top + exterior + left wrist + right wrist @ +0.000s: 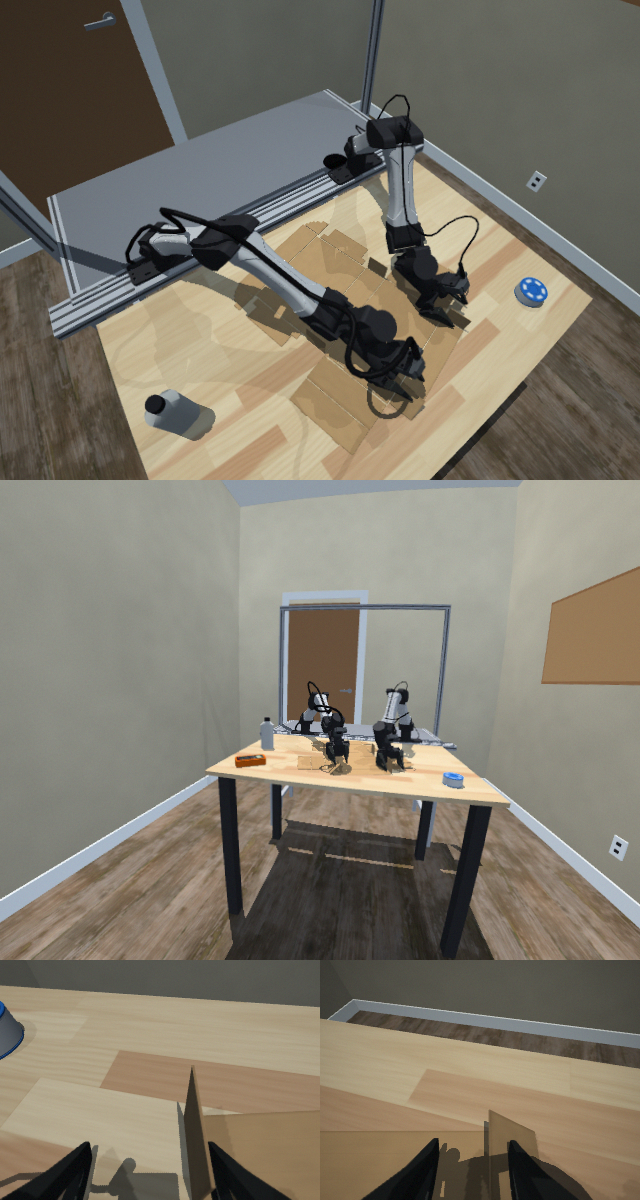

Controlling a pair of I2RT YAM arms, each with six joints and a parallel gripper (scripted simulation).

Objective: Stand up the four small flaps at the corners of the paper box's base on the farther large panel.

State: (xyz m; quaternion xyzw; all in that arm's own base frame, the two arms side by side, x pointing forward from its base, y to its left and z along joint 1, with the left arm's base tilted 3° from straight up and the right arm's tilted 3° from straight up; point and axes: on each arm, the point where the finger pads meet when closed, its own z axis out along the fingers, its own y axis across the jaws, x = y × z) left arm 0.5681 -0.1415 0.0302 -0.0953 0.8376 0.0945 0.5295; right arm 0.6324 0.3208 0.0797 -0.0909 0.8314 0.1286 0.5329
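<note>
right pincer (417,389) (338,761) (474,1141)'s half spread, pinching nothing, and the flap (416,408) (337,768) (501,1132) leans toward 3 o'clock in its wrist cam

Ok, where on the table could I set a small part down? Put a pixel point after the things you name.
Two open stretches: between the bottle (180,415) (266,735) and the cardboard box (330,268) (310,762) (265,1150) (380,1160); and between the blue-topped puck (531,292) (452,779) (9,1035) and the left gripper (457,313) (392,767) (149,1149). Crowded: the box's far side, where both grippers work beside raised flaps.
</note>
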